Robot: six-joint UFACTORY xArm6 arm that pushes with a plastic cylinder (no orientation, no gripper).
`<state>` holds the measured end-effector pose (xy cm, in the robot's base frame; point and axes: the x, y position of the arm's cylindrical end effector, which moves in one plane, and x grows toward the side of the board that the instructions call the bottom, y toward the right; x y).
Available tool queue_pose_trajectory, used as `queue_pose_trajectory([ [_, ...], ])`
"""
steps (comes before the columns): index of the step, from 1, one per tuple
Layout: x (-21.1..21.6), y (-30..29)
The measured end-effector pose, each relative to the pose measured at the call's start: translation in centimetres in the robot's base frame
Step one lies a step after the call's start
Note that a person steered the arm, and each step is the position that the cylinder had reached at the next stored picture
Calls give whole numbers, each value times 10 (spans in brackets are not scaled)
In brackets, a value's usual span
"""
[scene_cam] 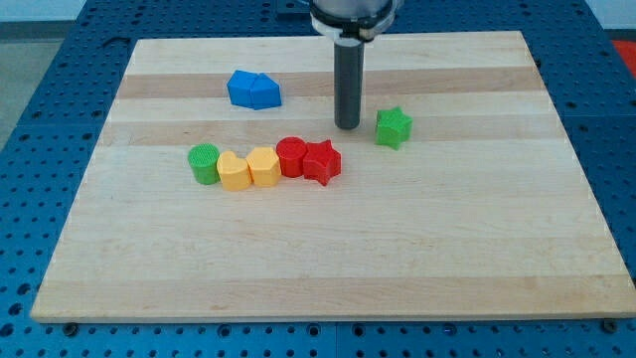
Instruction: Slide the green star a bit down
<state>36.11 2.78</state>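
Just left of the green star (394, 126), my tip (347, 125), not touching, no fingers on this rod

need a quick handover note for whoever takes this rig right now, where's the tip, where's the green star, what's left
My tip is down on the board, just to the view's left of the green star, with a small gap and no contact visible.
The green star sits alone right of centre, towards the view's top.
Below and left runs a row: green cylinder, two yellow blocks, red cylinder, red star. The blue blocks lie at upper left.
Done: nothing that shows.
Left: probably bring the tip round above the star, then push it a bit towards the view's bottom.
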Motion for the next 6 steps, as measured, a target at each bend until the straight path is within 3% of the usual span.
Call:
queue_pose_trajectory([
  [1, -12, 29],
  [4, 81, 74],
  [5, 93, 85],
  [6, 92, 132],
])
